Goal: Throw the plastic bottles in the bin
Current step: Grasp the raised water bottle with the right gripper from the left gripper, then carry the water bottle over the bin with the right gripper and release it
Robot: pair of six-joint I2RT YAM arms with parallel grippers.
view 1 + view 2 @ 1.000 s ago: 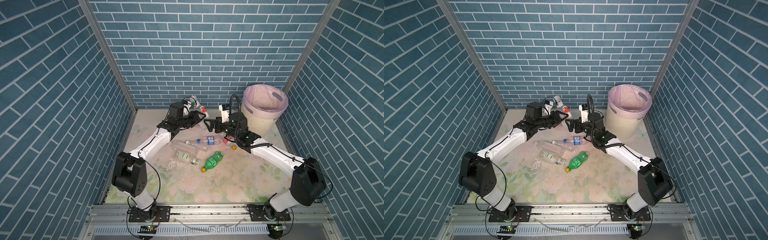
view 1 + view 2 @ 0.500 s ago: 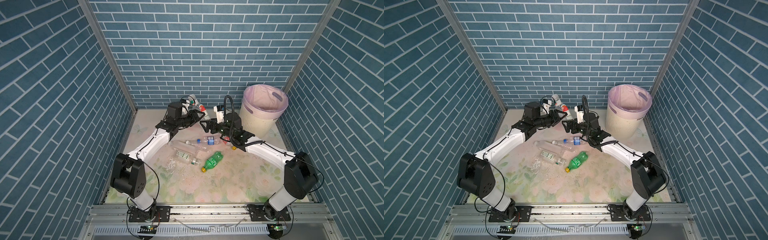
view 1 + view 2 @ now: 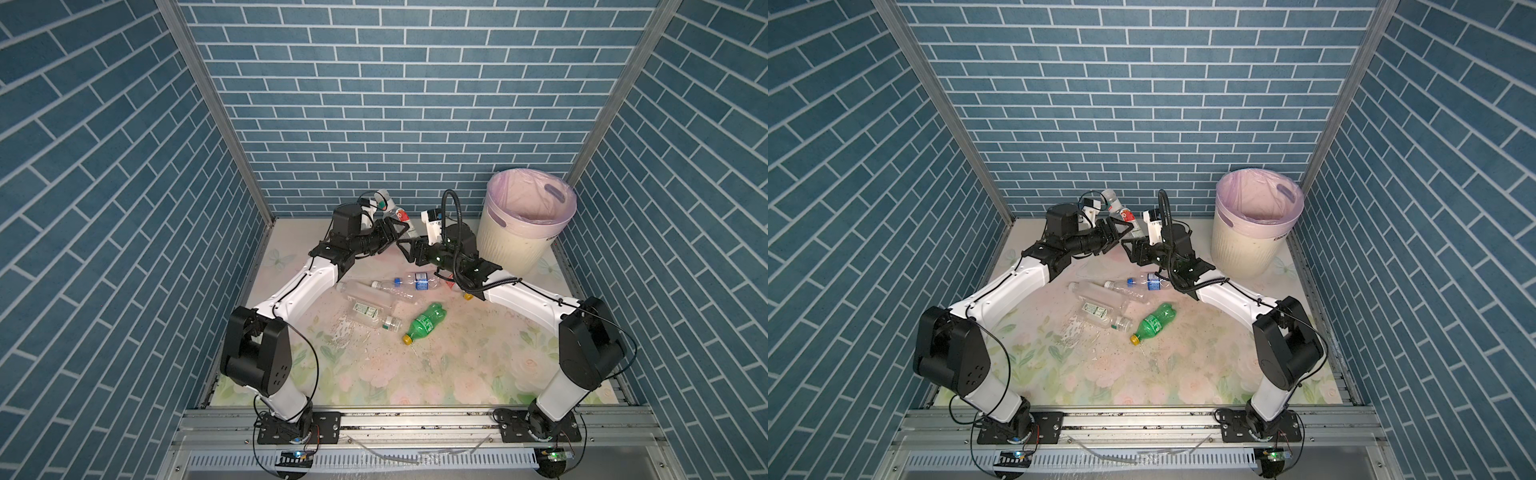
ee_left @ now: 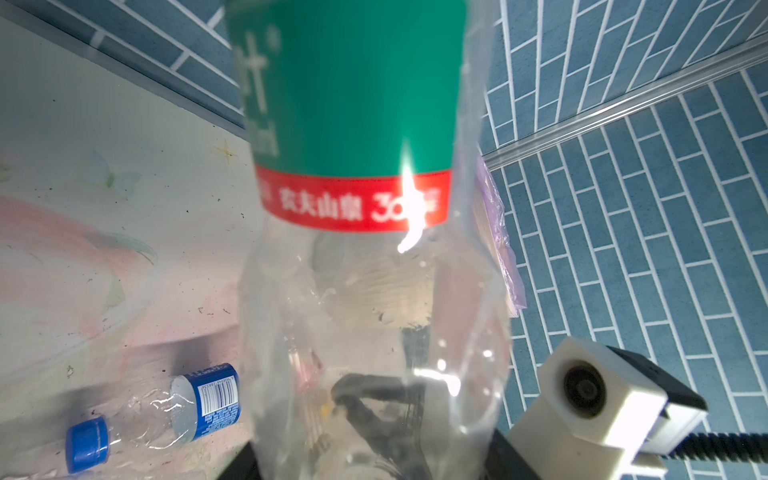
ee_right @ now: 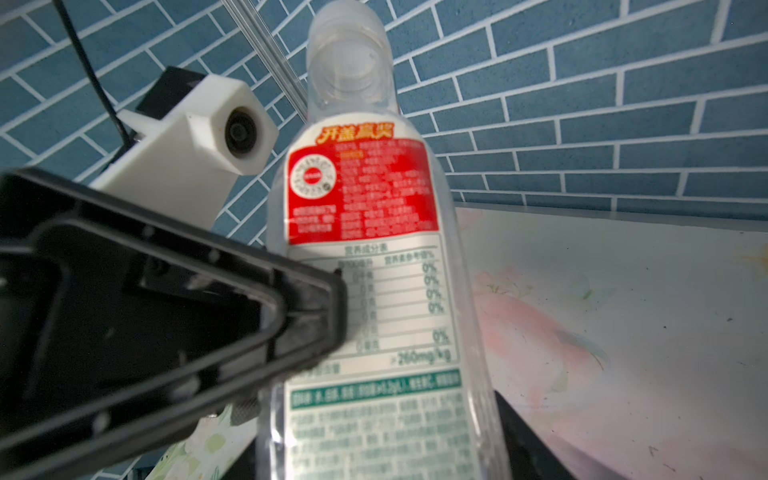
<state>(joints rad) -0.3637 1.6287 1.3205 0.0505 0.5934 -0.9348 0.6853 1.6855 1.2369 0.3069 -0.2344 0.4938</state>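
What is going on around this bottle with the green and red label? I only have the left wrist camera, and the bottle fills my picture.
Observer: In both top views the bottle is up off the table, tilted, between the left gripper and the right gripper; the left one grips it.
Operator: Where is the bin?
Observer: The bin stands upright in the far right corner, beside the right gripper.
Operator: What else lies on the table?
Observer: A green bottle with a yellow cap lies near the middle, outside your view.
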